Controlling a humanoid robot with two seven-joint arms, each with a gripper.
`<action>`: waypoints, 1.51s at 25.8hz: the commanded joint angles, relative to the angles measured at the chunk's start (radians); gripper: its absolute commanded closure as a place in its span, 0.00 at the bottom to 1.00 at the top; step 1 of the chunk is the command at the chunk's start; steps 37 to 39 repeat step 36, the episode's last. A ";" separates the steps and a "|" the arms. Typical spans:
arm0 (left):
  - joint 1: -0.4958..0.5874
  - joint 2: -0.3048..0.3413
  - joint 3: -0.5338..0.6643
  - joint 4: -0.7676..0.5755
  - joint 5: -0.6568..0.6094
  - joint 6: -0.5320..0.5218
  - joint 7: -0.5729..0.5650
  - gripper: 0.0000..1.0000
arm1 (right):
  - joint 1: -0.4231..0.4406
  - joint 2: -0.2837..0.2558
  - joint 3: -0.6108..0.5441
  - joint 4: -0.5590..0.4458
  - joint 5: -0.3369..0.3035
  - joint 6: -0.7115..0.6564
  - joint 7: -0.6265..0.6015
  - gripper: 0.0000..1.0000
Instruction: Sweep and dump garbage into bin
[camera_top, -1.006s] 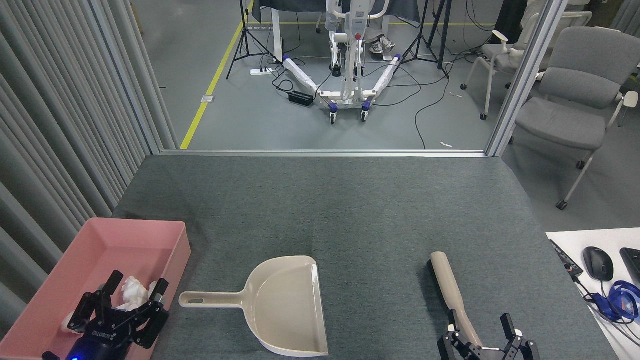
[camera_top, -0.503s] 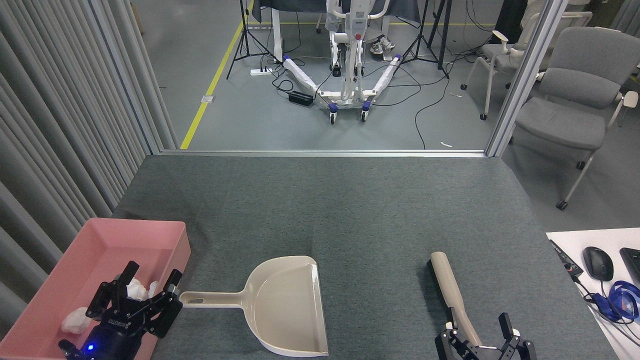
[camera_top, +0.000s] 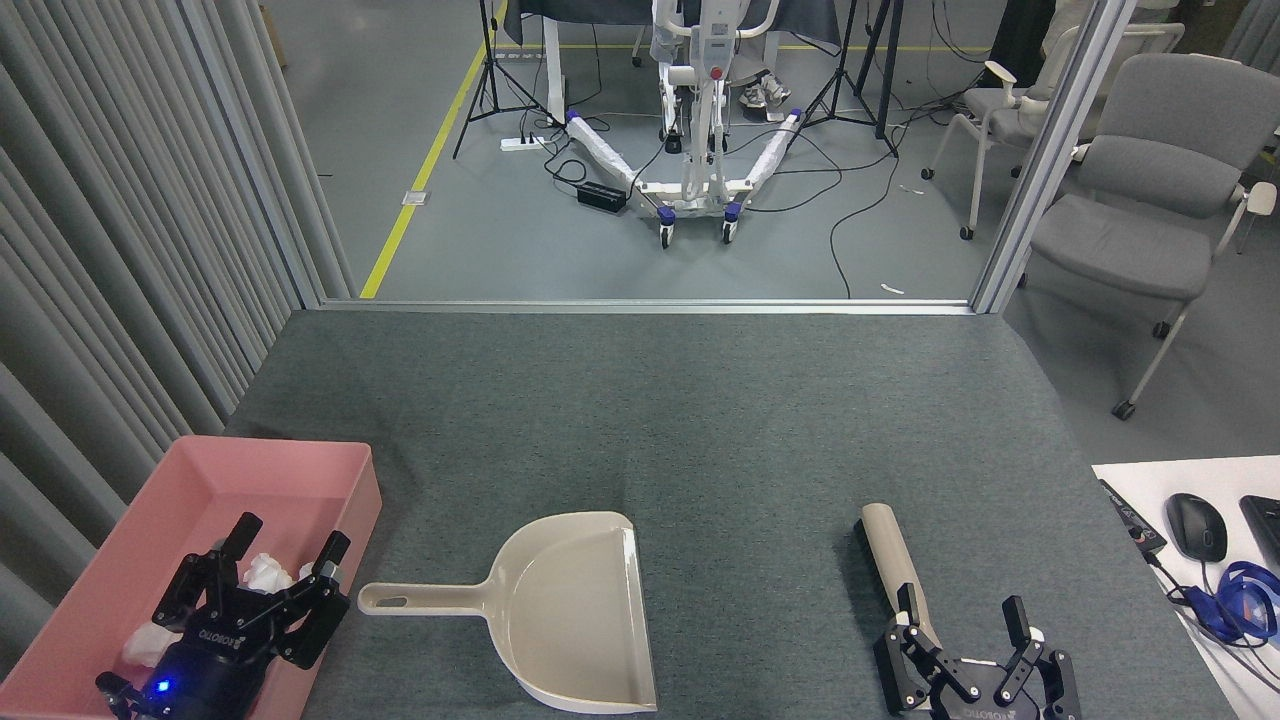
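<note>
Since wads (camera_top: 262, 573) already lie in the bin (camera_top: 300, 470) at the surface's near-left corner, sweeping looks done; step in hand seems retreat. Left claw (camera_top: 285, 560) hovers over the bin's near end, fingers spread wide, holding nothing; "ROBOTIQ" reads on its body. Dustpan (camera_top: 575, 610) lies empty at near-centre, handle pointing at the bin. Brush (camera_top: 893, 560) lies near the right edge. Right claw (camera_top: 962, 622) wide open, empty, hovering well above the brush handle's near end, same lettering partly visible. Best: lift both claws straight up, clear of the bin wall and handle.
</note>
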 joint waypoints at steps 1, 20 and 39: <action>0.005 -0.032 0.014 -0.001 -0.057 -0.012 -0.030 0.02 | -0.036 -0.003 0.000 0.024 -0.002 0.003 0.008 0.02; -0.030 -0.127 0.018 0.051 -0.103 0.015 -0.061 0.02 | -0.079 0.007 0.017 0.055 -0.009 -0.023 0.010 0.02; -0.037 -0.101 0.028 0.058 -0.088 0.058 -0.067 0.02 | -0.076 0.009 0.017 0.056 -0.013 -0.031 0.011 0.02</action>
